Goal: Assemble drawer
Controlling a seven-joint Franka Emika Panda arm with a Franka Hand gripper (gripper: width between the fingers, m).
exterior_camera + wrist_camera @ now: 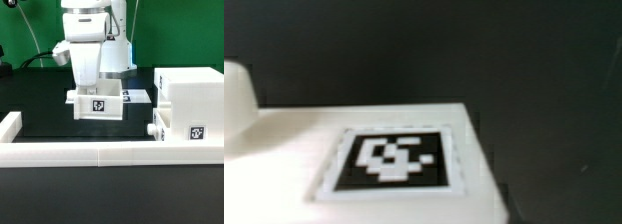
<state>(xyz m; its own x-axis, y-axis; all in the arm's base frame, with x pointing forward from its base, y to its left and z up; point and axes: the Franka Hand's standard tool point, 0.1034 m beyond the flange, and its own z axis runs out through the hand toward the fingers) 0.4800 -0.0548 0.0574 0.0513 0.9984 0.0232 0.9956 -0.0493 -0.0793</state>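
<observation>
White gripper hangs straight down over the drawer, its lower end meeting the drawer's back edge. The tips are hidden there, so I cannot tell whether the fingers are spread, pressed together or pinching the wall.

The wrist view shows the drawer's white surface and its black-and-white tag close up. A pale rounded shape beside it is too blurred to name.

The drawer is upright with the black table beneath it, tag facing the exterior view. It is behind the long front rail and apart from it. The marker board lies just behind the drawer, toward the exterior view's right. Farther right stands the bigger box, clear of the drawer. A short side rail closes the exterior view's left.
</observation>
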